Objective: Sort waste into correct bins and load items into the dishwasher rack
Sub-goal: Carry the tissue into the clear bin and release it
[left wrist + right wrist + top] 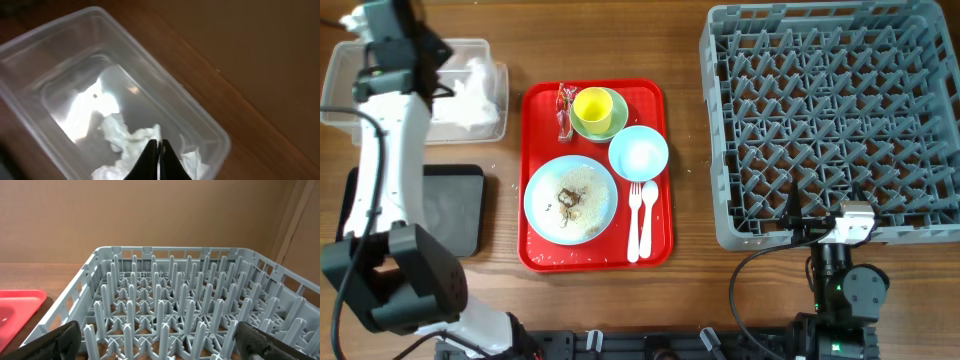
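Observation:
My left gripper [159,146] is shut, with nothing visible between its tips. It hangs over the clear plastic tub [165,95], just above crumpled white napkins [125,142]. The tub [340,75] and napkins [470,90] also show overhead at the far left. A red wrapper [563,110], a yellow cup [592,104] inside a pale-green bowl [612,122], a light-blue bowl [639,153], a light-blue plate [542,205] with brown scraps and rice [570,195], and a white fork and spoon [640,215] lie on the red tray [535,255]. My right gripper [160,345] is open at the near edge of the grey rack [170,305].
The shallow black tray [445,205] lies in front of the tub, partly hidden by my left arm. The grey rack [830,120] fills the right side of the table. The right arm's base and cables [840,285] sit in front of it.

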`<state>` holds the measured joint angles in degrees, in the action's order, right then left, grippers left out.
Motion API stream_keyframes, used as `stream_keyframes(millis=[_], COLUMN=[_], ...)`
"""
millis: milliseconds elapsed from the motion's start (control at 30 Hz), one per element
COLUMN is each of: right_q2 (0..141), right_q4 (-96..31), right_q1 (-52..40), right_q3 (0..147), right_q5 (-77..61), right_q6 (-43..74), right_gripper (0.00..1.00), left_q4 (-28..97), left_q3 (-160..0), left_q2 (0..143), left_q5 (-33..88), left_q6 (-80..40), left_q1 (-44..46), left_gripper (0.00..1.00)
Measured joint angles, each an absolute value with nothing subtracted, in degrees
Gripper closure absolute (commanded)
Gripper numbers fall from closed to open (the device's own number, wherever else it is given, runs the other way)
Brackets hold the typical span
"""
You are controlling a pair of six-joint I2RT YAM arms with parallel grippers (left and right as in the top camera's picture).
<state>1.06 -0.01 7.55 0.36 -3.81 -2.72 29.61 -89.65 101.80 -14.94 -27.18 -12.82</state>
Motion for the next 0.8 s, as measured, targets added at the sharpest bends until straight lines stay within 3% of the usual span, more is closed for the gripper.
stream_keyframes(millis=[100, 167, 200, 300, 400, 467, 600, 800], right_q2=[1.1, 1.1, 1.1, 1.1, 1.1, 1.1, 1.1, 1.1], right_q4=[0.0, 0.0, 0.0, 0.0, 0.0, 0.0, 0.0, 0.0], right_q1=[7.6, 7.6, 7.6, 7.6, 7.6, 7.6, 7.6, 7.6], right_q3=[0.4, 0.4, 0.4, 0.4, 0.4, 0.4, 0.4, 0.4], right_q5=[-3.8, -3.8, -3.8, -3.8, -3.8, -3.8, -3.8, -3.8], right_q6=[-2.7, -2.7, -2.7, -2.7, -2.7, -2.7, -2.7, -2.7], right_gripper=[0.00, 0.00, 0.00, 0.00, 0.00, 0.00, 0.00, 0.00], left_q4=[29.5, 29.6, 29.8, 31.9, 33.3, 34.3, 35.9, 37.0], left_q3=[-89.6, -89.6, -89.6, -89.6, -89.6, -89.6, -89.6, -89.6], left_q2=[105.0, 105.8, 105.9, 105.9, 105.9, 105.9, 105.9, 108.2], left_q5=[-15.2, -15.2, -14.9, -10.2, 4.3, 10.5, 12.0, 8.1], left_q6=[-27.6, -28.6, -29.0, -28.6, -22.7, -19.1, -15.5, -14.9], left_q1=[-16.3, -17.1, -17.5, -17.7, -17.3, -15.7, -10.2, -7.4], left_gripper=[0.86, 0.68, 0.65, 0.65, 0.66, 0.76, 0.96, 0.96])
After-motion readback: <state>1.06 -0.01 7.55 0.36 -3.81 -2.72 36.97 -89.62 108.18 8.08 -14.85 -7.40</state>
